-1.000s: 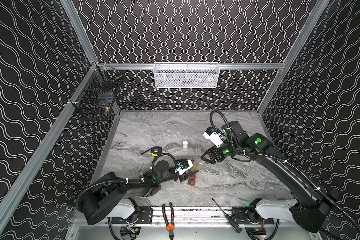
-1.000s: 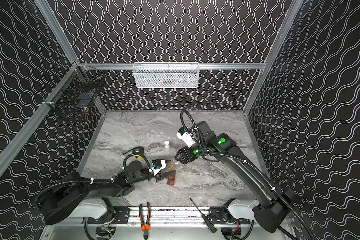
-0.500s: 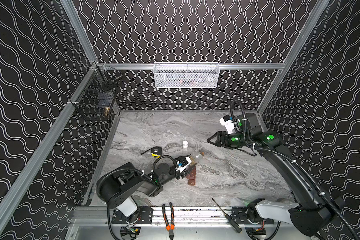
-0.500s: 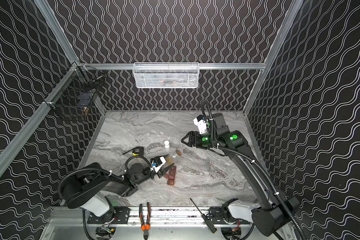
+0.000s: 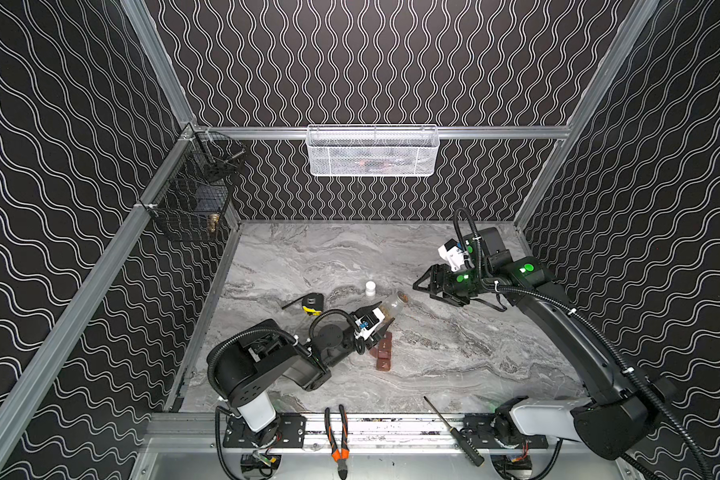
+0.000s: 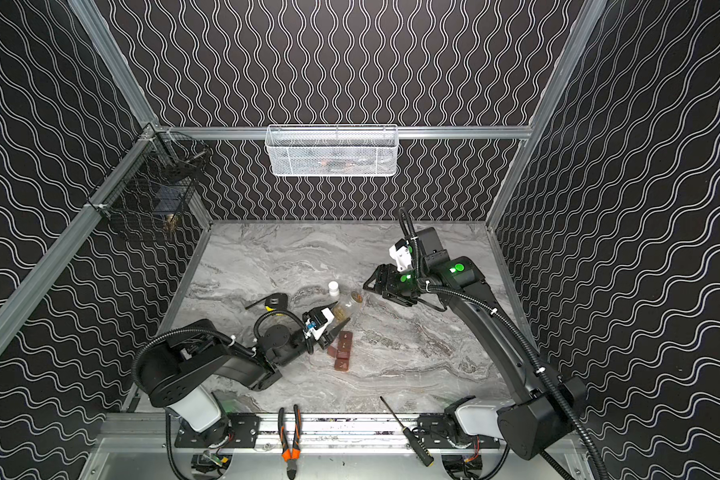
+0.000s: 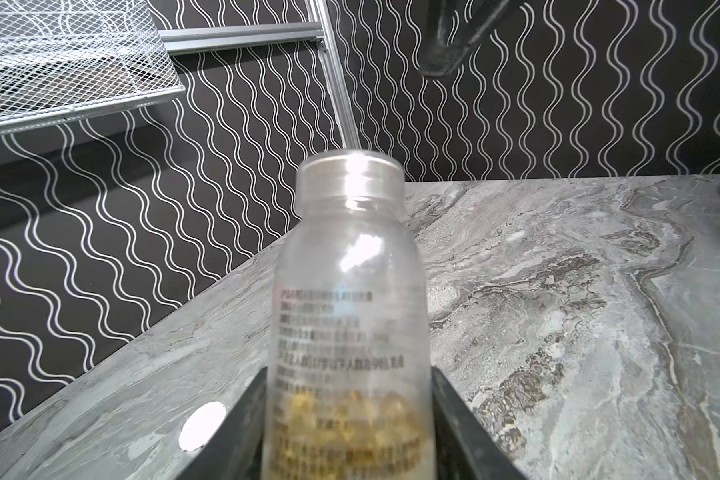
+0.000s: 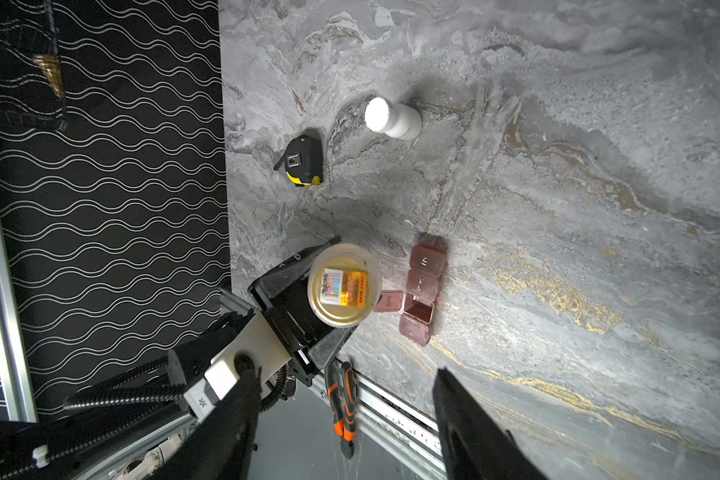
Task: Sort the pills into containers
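Containers lie on marble tabletop, wavy-patterned walls around.

one clear bottle, one white cylinder, one tape measure, one strip of containers with four compartments, one pair of pliers, one screwdriver, one white mesh basket, one black wire basket.

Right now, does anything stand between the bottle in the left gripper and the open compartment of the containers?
Nothing visible blocks it. The bottle, held by the left gripper, hangs right beside the containers; only the open compartment's own lid lies folded out between them.
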`<move>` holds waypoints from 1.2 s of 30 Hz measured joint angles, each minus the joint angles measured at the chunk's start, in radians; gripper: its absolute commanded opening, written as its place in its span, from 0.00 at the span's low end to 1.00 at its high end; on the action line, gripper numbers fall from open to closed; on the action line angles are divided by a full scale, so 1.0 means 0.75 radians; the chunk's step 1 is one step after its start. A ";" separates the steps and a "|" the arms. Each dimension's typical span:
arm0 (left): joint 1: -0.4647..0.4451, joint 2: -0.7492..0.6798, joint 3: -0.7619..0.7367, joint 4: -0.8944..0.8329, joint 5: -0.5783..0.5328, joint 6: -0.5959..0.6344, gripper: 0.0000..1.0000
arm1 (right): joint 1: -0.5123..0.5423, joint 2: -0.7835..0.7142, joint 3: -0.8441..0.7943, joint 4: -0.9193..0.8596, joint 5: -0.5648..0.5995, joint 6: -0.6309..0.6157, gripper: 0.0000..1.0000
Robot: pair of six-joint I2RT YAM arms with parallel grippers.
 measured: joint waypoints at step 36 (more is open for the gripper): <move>-0.037 -0.011 -0.027 0.001 -0.020 0.035 0.00 | 0.174 0.294 0.105 -0.053 0.020 0.012 0.48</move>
